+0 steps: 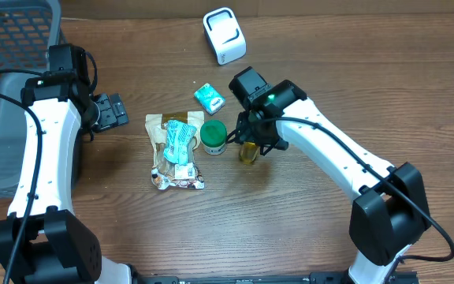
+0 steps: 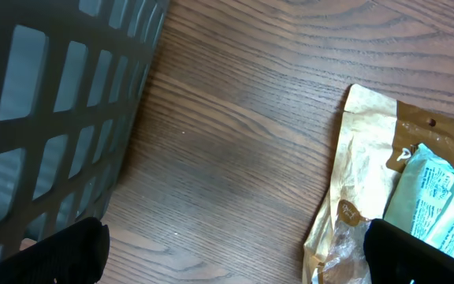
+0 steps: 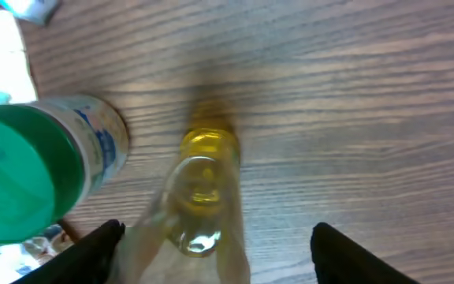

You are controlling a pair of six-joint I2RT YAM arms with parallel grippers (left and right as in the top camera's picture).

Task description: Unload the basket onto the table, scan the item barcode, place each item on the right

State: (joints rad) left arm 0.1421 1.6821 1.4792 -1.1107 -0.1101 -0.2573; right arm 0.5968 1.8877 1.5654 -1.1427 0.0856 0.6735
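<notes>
Bottle (image 3: 202, 207): upright, straight under R gripper (image 3: 215, 241), between its fingers.
R jaws: apart, no grip yet.
L gripper (image 2: 235, 241): wide, empty, off at 9 o'clock, farther.

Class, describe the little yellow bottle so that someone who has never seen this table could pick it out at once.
From the white scanner at the far edge of the table, come down to the group of items mid-table. In the overhead view the bottle stands at the group's right end, beside the green-lidded jar. It alone is clear, slim and holds yellow liquid.
</notes>
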